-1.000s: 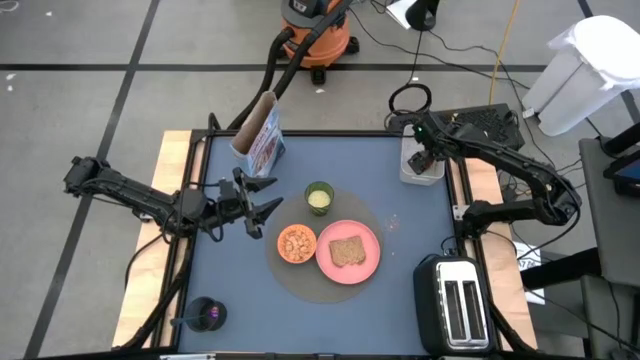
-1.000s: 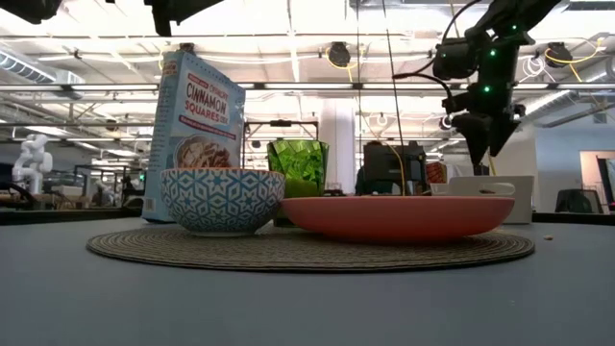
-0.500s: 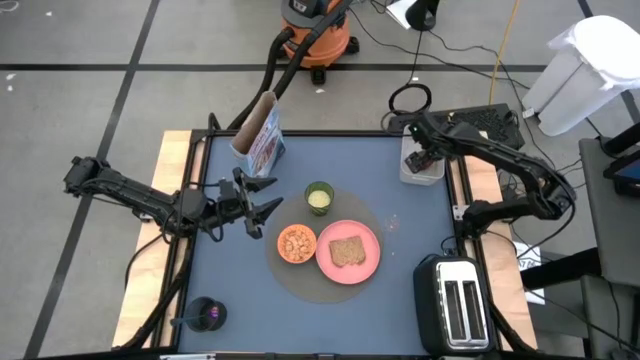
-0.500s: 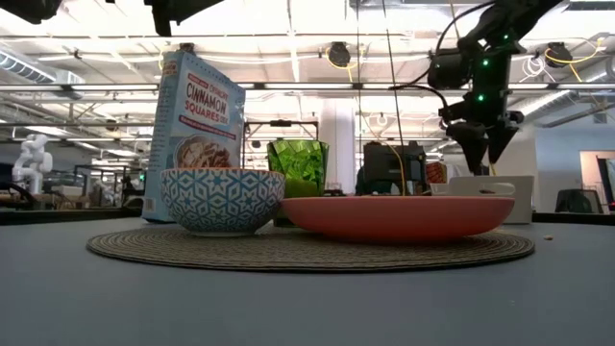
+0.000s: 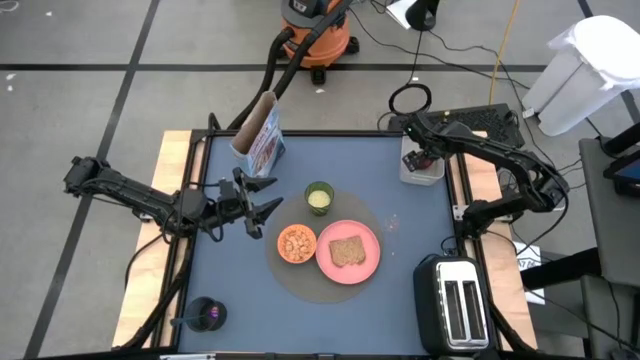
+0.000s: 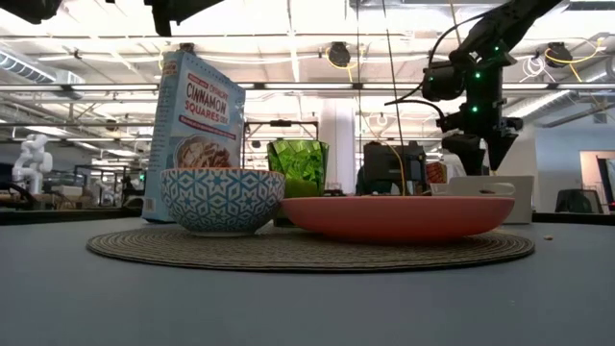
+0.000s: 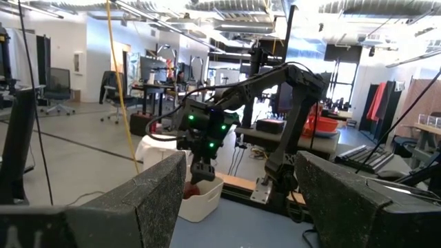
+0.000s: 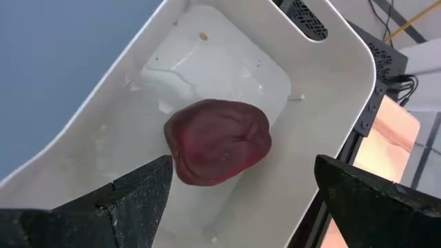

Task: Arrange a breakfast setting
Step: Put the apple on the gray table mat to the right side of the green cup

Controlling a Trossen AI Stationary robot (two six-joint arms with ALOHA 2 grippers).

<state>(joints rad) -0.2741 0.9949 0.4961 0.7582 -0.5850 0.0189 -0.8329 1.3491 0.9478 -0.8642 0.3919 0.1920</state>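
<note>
A dark-red fruit point(image 8: 217, 141) lies on the floor of a white bin point(image 5: 422, 165) at the table's far right. My right gripper point(image 8: 241, 200) hangs open just above it, pointing steeply down, one finger on either side and touching nothing. On a round woven mat point(image 5: 322, 285) sit a pink plate point(image 5: 368, 262) bearing a toast slice point(image 5: 347, 251), an orange bowl point(image 5: 297, 243) of cereal and a green cup point(image 5: 319, 197). The blue cereal box point(image 5: 262, 135) stands at the far left. My left gripper point(image 5: 268, 215) waits open, left of the bowl.
A toaster point(image 5: 458, 305) stands at the near right corner. A dark cup point(image 5: 205, 315) with a purple spoon in it sits at the near left corner. Bare blue table point(image 5: 400, 225) lies between the mat and the bin.
My right gripper has sunk toward the white bin and rolled slightly, staying open; its fingertips now reach down to the bin's rim in the low view. The fruit has not moved.
</note>
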